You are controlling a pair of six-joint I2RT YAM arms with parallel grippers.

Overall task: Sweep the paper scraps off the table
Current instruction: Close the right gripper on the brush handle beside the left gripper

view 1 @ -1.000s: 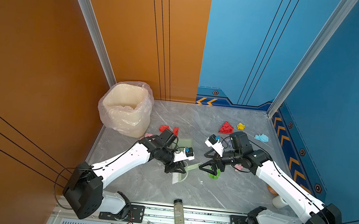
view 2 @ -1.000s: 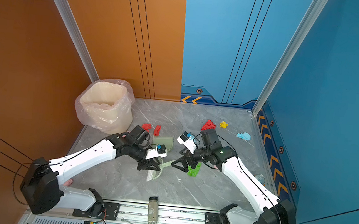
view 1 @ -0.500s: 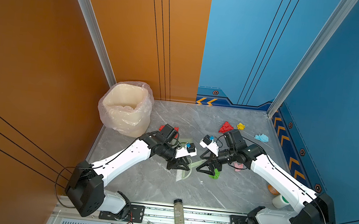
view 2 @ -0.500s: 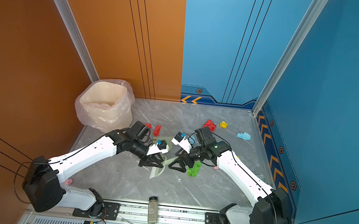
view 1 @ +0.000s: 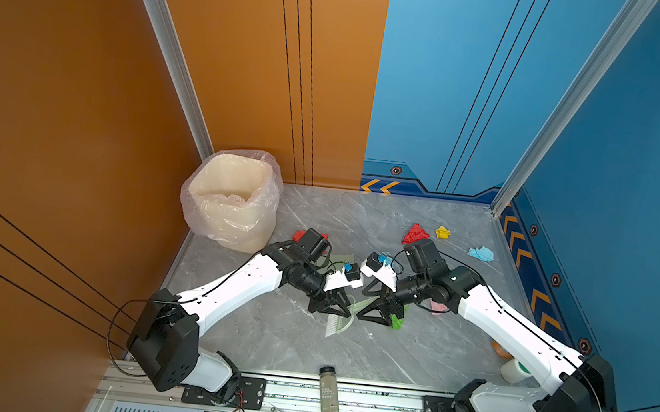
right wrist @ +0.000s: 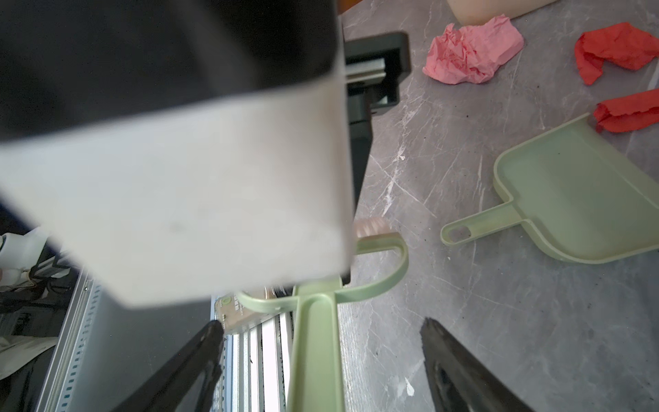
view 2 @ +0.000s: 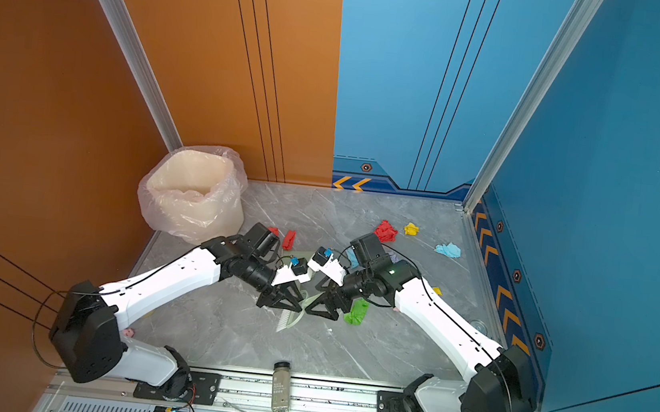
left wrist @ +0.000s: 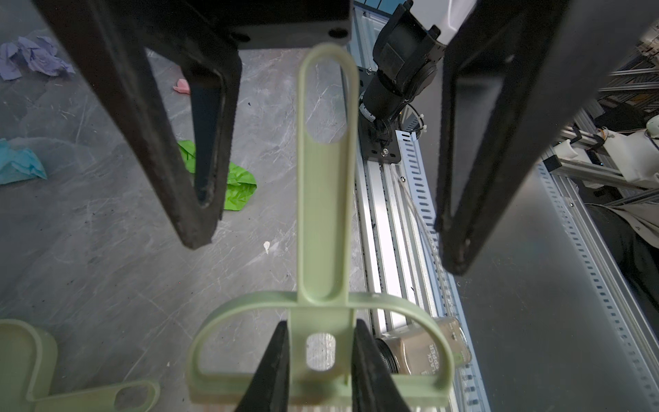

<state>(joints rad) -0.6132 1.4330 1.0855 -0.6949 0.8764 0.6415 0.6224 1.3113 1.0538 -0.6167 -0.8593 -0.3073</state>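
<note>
We see a tabletop (view 1: 264, 334) of grey, white-veined marble-look slab, smooth with a dull sheen. The paper scraps (right wrist: 470, 53) are matt paper, crumpled and creased all over. The brush (left wrist: 322, 221) and dustpan (right wrist: 570, 199) look like pale green moulded plastic, smooth and satin. The bin liner (view 1: 232, 205) is thin, glossy, translucent film. The rail (view 1: 375, 400) is brushed metal.

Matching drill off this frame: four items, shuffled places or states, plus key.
1 brush
2 dustpan
3 bin
4 bottle

A lying on front rail
B gripped by left end effector
C empty, flat on table
D far left table corner

Pairs: 1-B, 2-C, 3-D, 4-A
</note>
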